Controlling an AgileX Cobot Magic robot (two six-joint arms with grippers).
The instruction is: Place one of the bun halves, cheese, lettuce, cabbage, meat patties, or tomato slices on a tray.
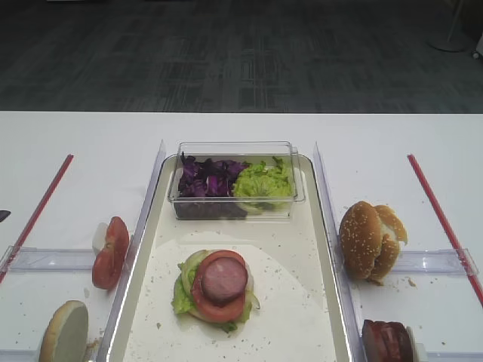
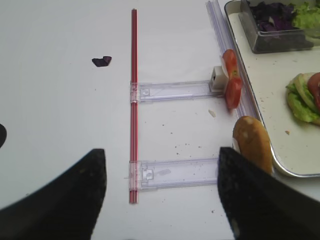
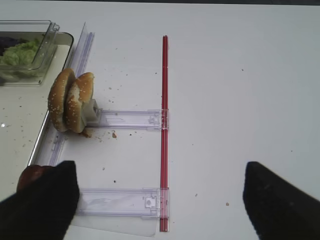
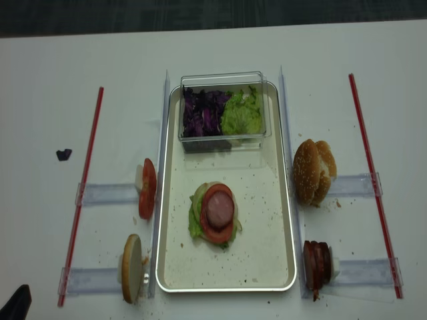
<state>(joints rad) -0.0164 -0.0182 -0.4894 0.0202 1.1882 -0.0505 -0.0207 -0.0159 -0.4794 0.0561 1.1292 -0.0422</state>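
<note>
On the tray (image 1: 302,302) lies a stack: lettuce (image 1: 181,298), a tomato slice (image 1: 207,302) and a meat patty (image 1: 224,280) on top. Two bun halves (image 3: 70,102) stand on edge right of the tray, with more meat patties (image 3: 32,177) nearer. On the left stand tomato slices (image 2: 231,77) and another bun half (image 2: 252,145). Cabbage (image 1: 207,177) and more lettuce (image 1: 263,181) fill a clear box. Cheese is out of view. My left gripper (image 2: 160,165) hangs open left of the tray, holding nothing. My right gripper (image 3: 160,185) hangs open right of it, also bare.
The clear box (image 1: 238,145) sits at the tray's far end. Clear plastic rails (image 2: 175,91) and red strips (image 2: 133,100) lie on the white table on both sides. A purple scrap (image 2: 102,61) lies far left. Crumbs speckle the tray.
</note>
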